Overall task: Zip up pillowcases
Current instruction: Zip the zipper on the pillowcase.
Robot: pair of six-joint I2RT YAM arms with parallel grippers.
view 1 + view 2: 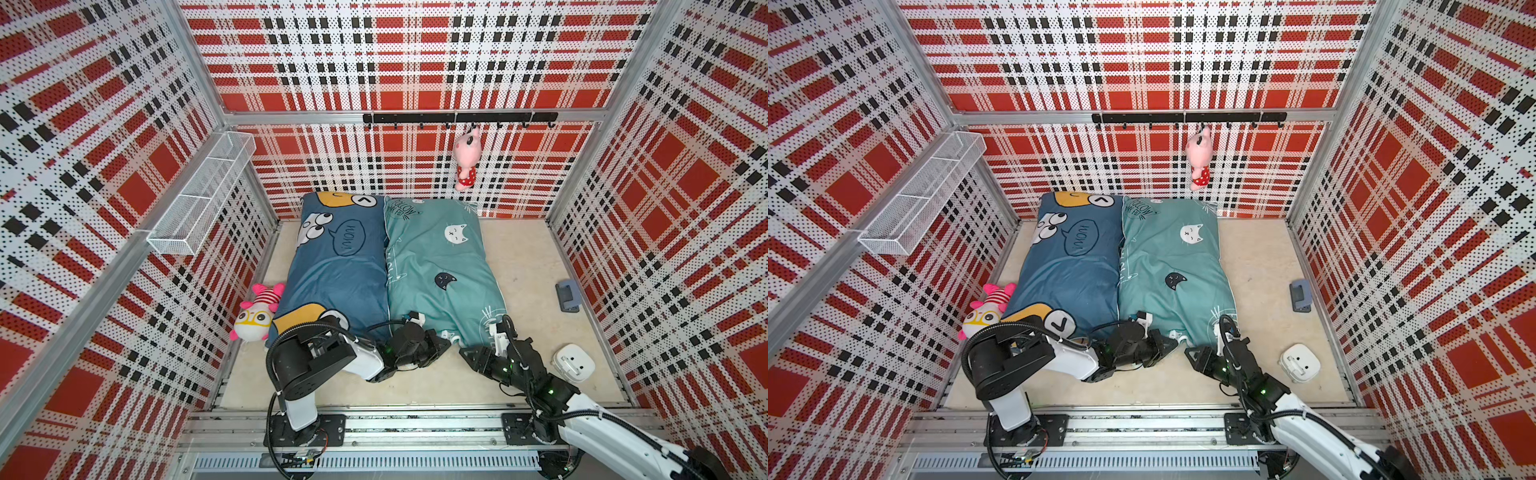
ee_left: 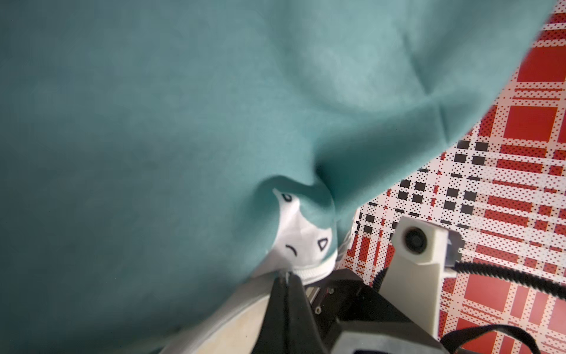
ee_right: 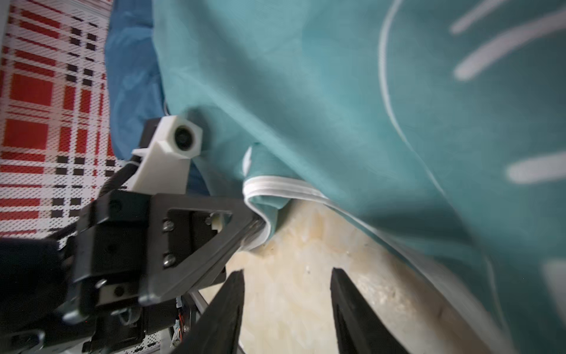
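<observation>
The blue pillowcase says "WOW!" in a bubble; the teal pillowcase says "FOLLOW", the line below unreadable

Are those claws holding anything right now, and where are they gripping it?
The left gripper pinches the teal pillowcase by its white-piped near edge. The right gripper is open and holds nothing.

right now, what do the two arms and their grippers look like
The left arm and right arm both have white shell links and black joints, dotted with small green lights. A black ribbed cable runs along each. The left gripper and right gripper have black, tapering, triangular fingers. Each wrist carries a white camera housing.
</observation>
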